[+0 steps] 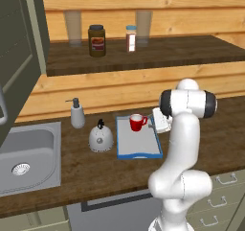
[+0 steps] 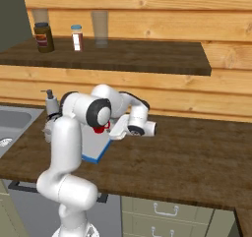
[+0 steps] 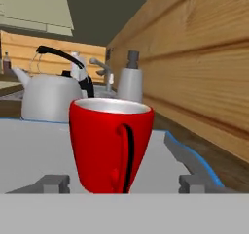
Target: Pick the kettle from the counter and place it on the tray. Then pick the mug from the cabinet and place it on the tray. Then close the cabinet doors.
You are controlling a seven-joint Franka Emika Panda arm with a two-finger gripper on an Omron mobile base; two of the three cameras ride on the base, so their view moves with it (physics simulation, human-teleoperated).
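Red mug (image 3: 111,143), white inside, upright on tray (image 1: 139,151) | kettle (image 1: 101,138) beside tray | pincer (image 3: 124,183) apart

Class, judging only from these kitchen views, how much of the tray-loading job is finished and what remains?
Done: the mug stands upright on the tray. In hand: nothing; the claw sits open, low on the tray, its tips either side of the mug. Left: the kettle sits on the counter beside the tray, not on it, and the cabinet door is open.
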